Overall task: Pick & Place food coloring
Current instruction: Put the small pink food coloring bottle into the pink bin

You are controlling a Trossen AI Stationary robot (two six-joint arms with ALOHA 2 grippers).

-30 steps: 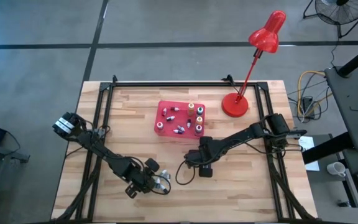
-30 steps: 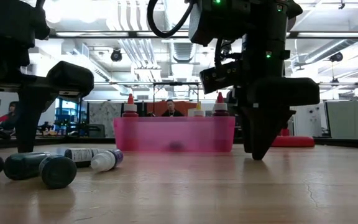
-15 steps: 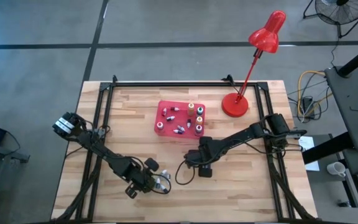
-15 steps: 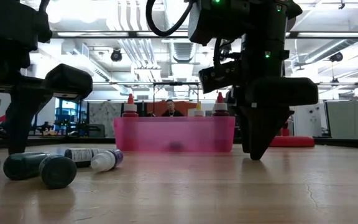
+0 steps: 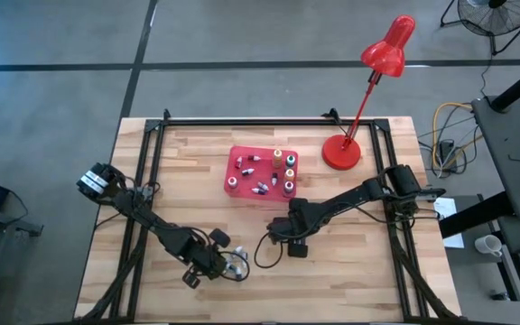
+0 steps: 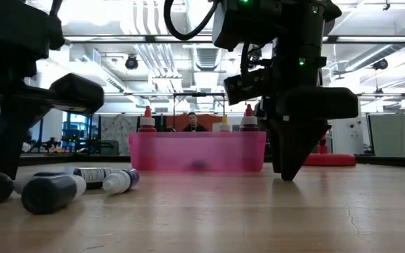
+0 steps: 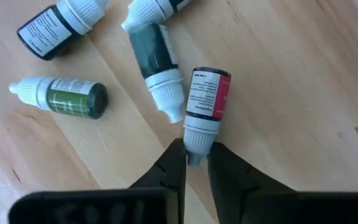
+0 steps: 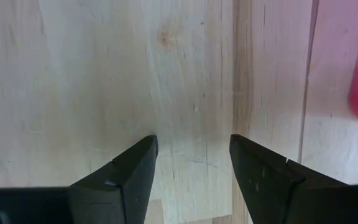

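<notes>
Several small food coloring bottles lie on their sides on the wood near the table's front left. Among them are a red-labelled one [image 7: 207, 99], a dark green one [image 7: 156, 62], a light green one [image 7: 64, 96] and a dark one [image 7: 48, 28]. My left gripper [image 7: 195, 163] [image 5: 215, 268] is shut on the red-labelled bottle. The red tray [image 5: 260, 171] at the table's middle holds more bottles, some upright. My right gripper [image 8: 191, 163] [image 5: 296, 246] hangs open over bare wood, just near of the tray. My left gripper pinches the tip of the red-labelled bottle's white cap [image 7: 195, 148] between its two fingertips. The fingers come at the cap end in line with the bottle's length, slanting down from above. The bottle lies on its side on the table.
A red desk lamp stands with its base [image 5: 340, 152] at the far right of the table. A black frame rail [image 5: 242, 120] runs along the table's far edge and down both sides. Bare wood [image 5: 359, 271] lies to the front right.
My left gripper has shut, its fingers closing onto the cap tip of the red-labelled bottle. In the low view the dark bottles at the left have shifted a little on the wood.
</notes>
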